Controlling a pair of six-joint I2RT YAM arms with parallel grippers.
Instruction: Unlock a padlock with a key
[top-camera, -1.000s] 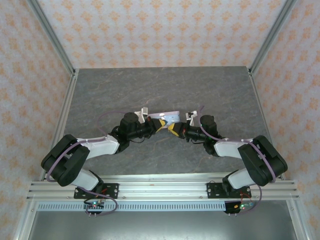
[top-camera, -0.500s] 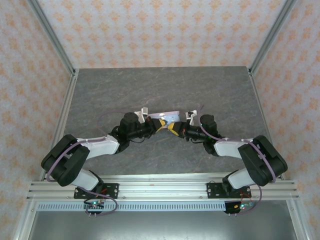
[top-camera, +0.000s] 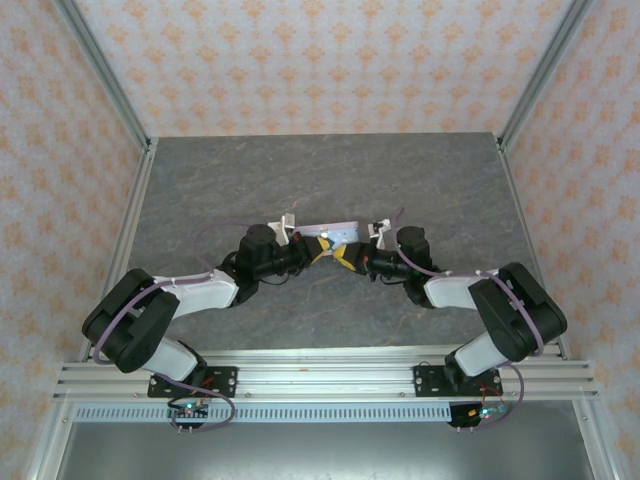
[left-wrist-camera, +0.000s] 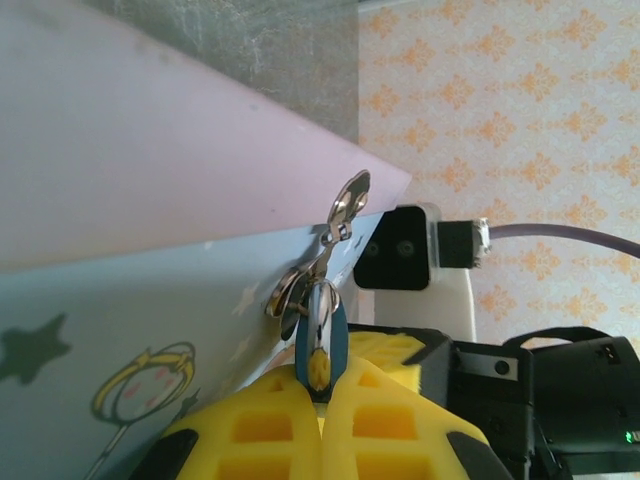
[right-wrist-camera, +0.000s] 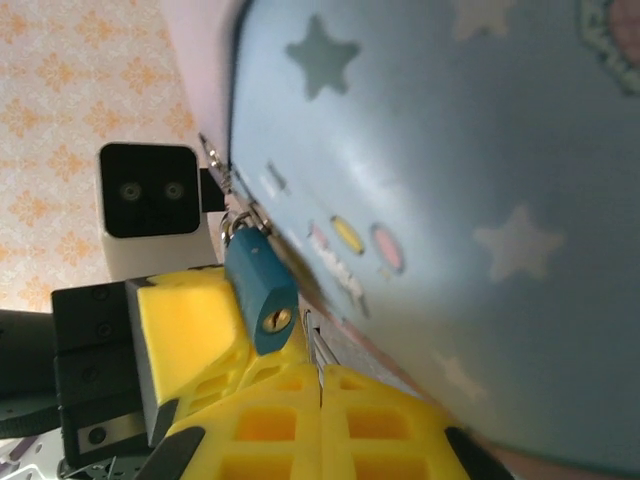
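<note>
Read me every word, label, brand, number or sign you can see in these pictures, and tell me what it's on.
Nothing here can be read as text.
On the tin, the small dark marks beside the yellow and pink ovals are too blurred to read. The rest is stars and a cartoon drawing.
The padlock shows no lettering on its blue body.

Grey marbled table (top-camera: 330, 175) spreads ahead of the left gripper (top-camera: 320, 250) and right gripper (top-camera: 348, 258). Pale walls (top-camera: 320, 60) with an orange pattern stand beyond and beside them, with aluminium posts (top-camera: 100, 70) at the corners. The light is even.
</note>
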